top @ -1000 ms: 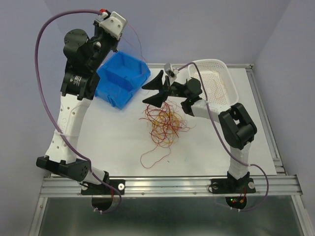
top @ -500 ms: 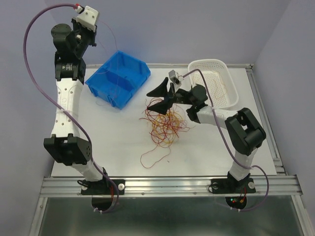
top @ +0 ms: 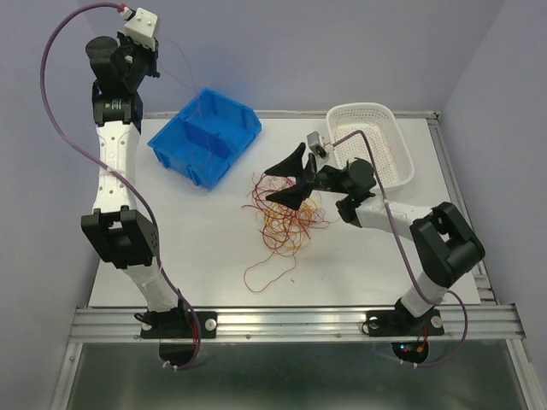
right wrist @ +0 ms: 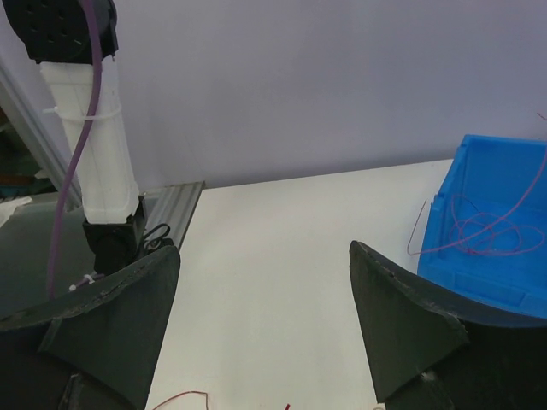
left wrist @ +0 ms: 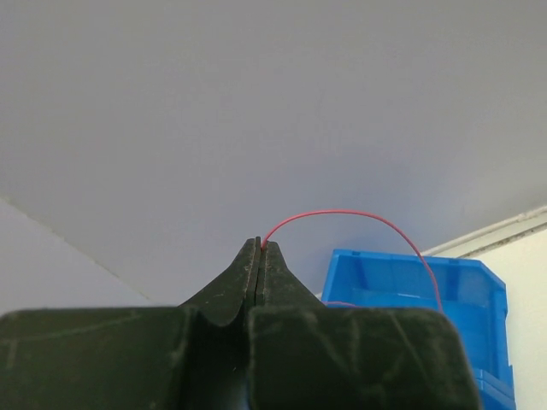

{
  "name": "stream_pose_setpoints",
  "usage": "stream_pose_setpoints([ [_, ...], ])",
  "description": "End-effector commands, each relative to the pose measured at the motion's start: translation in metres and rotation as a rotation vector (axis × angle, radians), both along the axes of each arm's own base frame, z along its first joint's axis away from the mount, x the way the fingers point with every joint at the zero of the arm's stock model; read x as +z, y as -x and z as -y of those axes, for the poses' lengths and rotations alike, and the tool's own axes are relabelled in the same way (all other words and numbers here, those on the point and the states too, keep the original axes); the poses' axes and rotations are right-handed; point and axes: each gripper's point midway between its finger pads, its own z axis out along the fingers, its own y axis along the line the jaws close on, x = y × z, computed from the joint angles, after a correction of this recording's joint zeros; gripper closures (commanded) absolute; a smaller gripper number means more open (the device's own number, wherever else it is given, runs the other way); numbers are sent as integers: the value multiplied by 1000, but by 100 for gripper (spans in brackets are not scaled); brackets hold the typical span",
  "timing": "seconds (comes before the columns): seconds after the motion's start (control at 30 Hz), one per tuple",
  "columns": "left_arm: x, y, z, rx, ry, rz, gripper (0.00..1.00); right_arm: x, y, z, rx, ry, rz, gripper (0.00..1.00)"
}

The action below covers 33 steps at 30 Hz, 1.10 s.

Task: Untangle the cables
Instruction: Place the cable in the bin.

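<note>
**Left arm [top: 115, 171] swung aside**

I hold it high by the blue bin [top: 205, 141] so one red strand [left wrist: 342, 212] lifts clear of the cables [top: 286, 213] mid-table. The left gripper [left wrist: 259, 248] pinches it; the right gripper [top: 269, 186] gapes wide above them.

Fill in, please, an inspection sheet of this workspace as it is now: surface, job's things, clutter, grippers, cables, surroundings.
Surface: white table, flat, no spill seen.
Job's things: tangle of thin red and yellow cables mid-table; one red strand runs from the left gripper down to the blue bin, where more strands lie.
Clutter: white basket at the far right; nothing else seen.
Grippers: left gripper high above the far left corner, jaws shut on the red strand; right gripper above the tangle, jaws open, empty.
Cables: mauve arm cables hang free of the tangle.
Surroundings: lilac walls; metal rail at the near edge.
</note>
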Motion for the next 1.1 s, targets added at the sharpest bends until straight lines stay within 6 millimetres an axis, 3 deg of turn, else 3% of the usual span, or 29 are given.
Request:
stream_pose_setpoints([
  [0.0, 34, 18, 7, -31, -27, 102, 100, 18, 9, 9, -35, -50, 78, 15],
  [0.33, -45, 5, -16, -7, -34, -46, 100, 11, 15, 15, -52, -41, 56, 16],
  [0.63, -139, -5, -44, 48, -41, -223, 100, 9, 18, 17, -54, -37, 40, 16],
  [0.73, -179, -5, -49, 32, -54, -297, 100, 8, 20, 19, -60, -35, 35, 16],
  [0.77, -204, -5, -47, 17, -52, -348, 100, 10, 21, 20, -65, -39, 39, 16],
  [0.83, -233, -5, -45, -4, -57, -415, 100, 9, 21, 21, -69, -37, 38, 16],
  [0.97, -312, -19, -50, -21, -57, -617, 100, 8, 22, 22, -68, -34, 30, 16],
  [1.0, -330, -14, -49, -34, -50, -694, 100, 8, 22, 21, -67, -33, 26, 16],
  [1.07, -352, -21, -48, -59, -53, -755, 100, 7, 21, 21, -66, -31, 22, 16],
])
